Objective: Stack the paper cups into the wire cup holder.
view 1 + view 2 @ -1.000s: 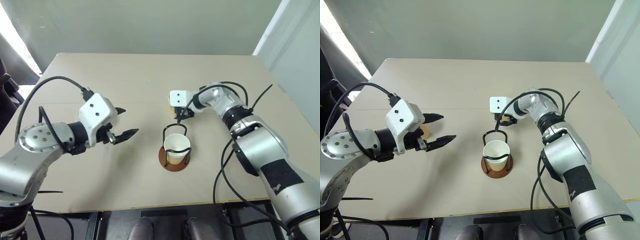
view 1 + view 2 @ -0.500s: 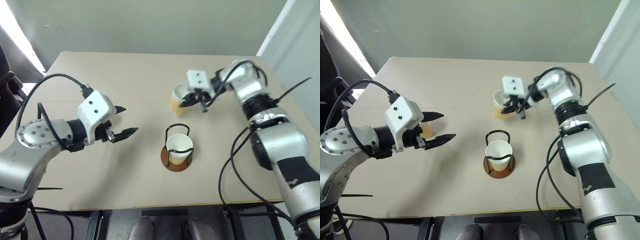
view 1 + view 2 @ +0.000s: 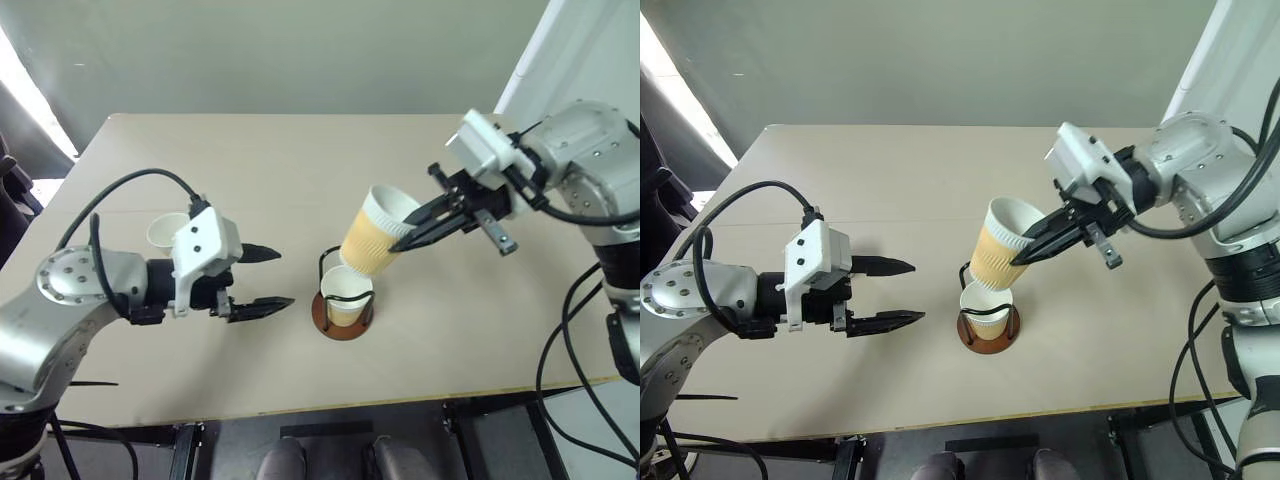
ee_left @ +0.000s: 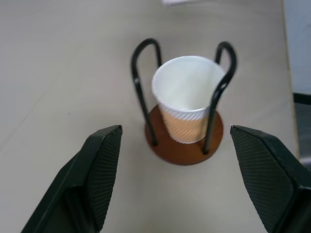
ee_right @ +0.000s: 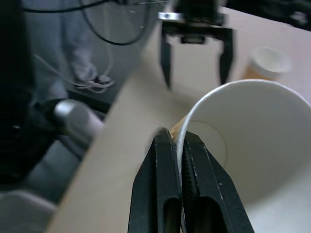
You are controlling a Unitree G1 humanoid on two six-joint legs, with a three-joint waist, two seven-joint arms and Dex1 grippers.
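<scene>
A: What has the right gripper [image 3: 412,232] got?

B: Its two black fingers are pinched together on the white rim of a paper cup [image 3: 376,241], one finger inside the wall and one outside. The held cup hangs tilted in the air, its mouth turned up toward the gripper and its narrow end down.

A: And below it?

B: The wire cup holder [image 3: 340,312] stands on the table [image 3: 280,170], just under the held cup's lower end. A second cup [image 4: 187,97] already sits upright inside the black loops (whether the two cups touch, I cannot tell).

A: The left gripper [image 3: 892,292]?

B: Fingers spread wide apart, gripping nothing, hovering over the table beside the holder and pointing at it. The holder lies straight ahead between its fingertips, a little way off.

A: The third cup [image 3: 167,231]?

B: Upright on the table, behind the left gripper, on the far side of that arm from the holder.
</scene>
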